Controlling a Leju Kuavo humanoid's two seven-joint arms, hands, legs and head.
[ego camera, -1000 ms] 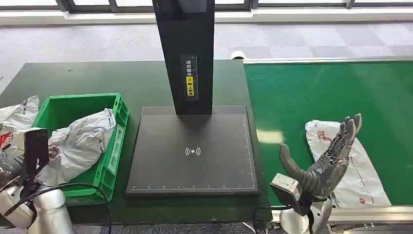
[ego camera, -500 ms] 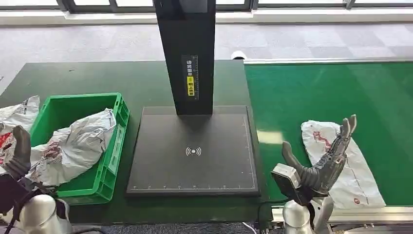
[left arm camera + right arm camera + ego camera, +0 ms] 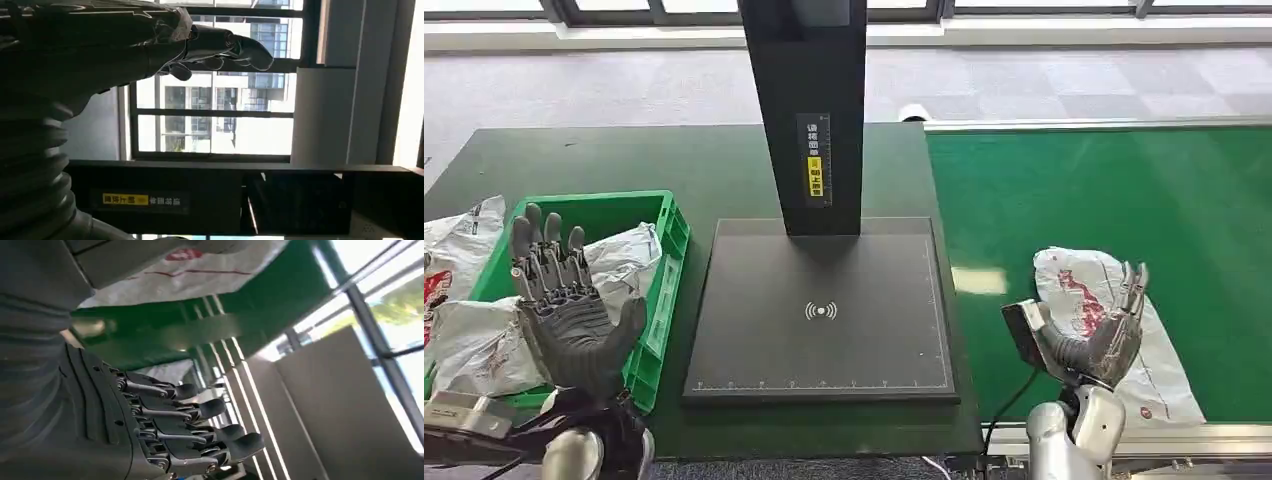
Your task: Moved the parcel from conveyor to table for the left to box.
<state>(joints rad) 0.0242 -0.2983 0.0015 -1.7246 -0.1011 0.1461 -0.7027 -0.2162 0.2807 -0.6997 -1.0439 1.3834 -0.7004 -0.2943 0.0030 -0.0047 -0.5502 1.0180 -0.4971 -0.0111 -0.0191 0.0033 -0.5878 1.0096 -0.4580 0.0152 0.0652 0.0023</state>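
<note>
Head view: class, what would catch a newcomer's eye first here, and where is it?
Likely the left hand, raised open with fingers spread in front of the green crate of crumpled parcels at the left. Next, the black scanner column rising from its pad at the centre. At the right, the right hand hangs open over a white parcel on the green conveyor.

parcel [image 3: 1114, 330] on conveyor [image 3: 1104, 200], right of scanner pad [image 3: 824, 310], crate [image 3: 649, 290] left

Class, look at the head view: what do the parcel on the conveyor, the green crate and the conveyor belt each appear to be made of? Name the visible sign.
Parcel: thin plastic film, probably a mailer bag, whitish with red print; it lies limp and wrinkled.
Green crate: rigid moulded plastic, judging by its slotted walls and slight sheen.
Conveyor belt: flat green surface, likely rubber or PVC; matte with soft window glare.
</note>
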